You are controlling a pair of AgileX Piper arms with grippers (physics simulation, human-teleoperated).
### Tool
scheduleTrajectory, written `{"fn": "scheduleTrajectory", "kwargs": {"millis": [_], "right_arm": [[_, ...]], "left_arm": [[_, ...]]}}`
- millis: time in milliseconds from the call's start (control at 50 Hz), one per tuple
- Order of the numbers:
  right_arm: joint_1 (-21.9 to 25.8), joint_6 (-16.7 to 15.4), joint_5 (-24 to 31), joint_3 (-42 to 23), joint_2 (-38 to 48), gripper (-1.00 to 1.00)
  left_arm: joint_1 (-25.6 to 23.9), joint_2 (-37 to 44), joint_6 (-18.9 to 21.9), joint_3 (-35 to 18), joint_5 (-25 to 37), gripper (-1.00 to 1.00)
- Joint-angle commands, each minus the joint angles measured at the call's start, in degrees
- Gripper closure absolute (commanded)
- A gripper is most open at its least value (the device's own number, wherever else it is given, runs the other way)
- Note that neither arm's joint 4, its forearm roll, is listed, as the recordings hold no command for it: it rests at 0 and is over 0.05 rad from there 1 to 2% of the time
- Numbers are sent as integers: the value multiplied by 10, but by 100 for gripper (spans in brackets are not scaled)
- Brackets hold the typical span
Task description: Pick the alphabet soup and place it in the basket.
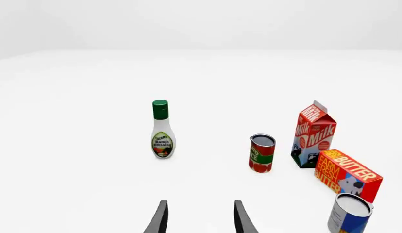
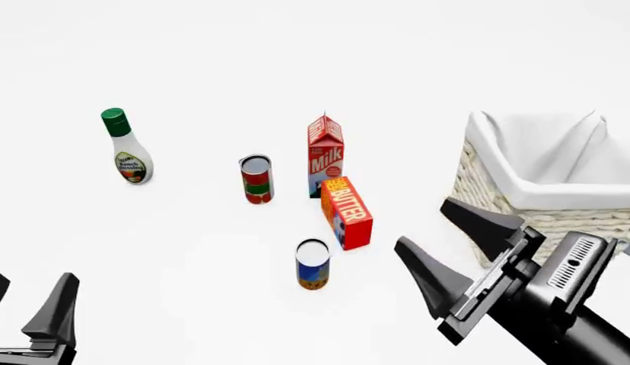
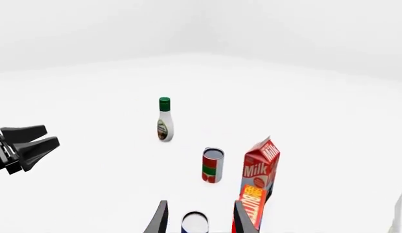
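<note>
The alphabet soup can [image 2: 313, 265], blue above and orange below, stands upright on the table in front of the butter box. It shows in the left wrist view [image 1: 349, 213] and in the right wrist view [image 3: 194, 223] just beyond the fingers. The basket [image 2: 518, 179] stands at the right. My right gripper [image 2: 452, 239] is open and empty, right of the can and in front of the basket. My left gripper [image 2: 26, 300] is open and empty at the near left, far from the can.
A butter box [image 2: 347, 212], a milk carton [image 2: 326, 155] and a red and green can [image 2: 256, 178] stand behind the soup can. A ranch dressing bottle [image 2: 126, 146] stands at the far left.
</note>
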Motion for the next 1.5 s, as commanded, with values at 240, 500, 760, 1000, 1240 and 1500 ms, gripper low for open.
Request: {"fn": "scheduleTrajectory", "kwargs": {"millis": [240, 500, 760, 1000, 1240, 1500], "right_arm": [[8, 12, -98, -3, 134, -100], [2, 22, -147, -4, 200, -100], [3, 26, -188, -21, 276, -100], [2, 28, -221, -35, 339, -100], [1, 30, -240, -51, 386, -100], [-1, 27, -253, -68, 430, -100]], "left_arm": [[0, 0, 0, 0, 0, -100], [0, 0, 0, 0, 0, -100], [0, 0, 0, 0, 0, -100], [0, 0, 0, 0, 0, -100], [0, 0, 0, 0, 0, -100], [0, 0, 0, 0, 0, -100]]}}
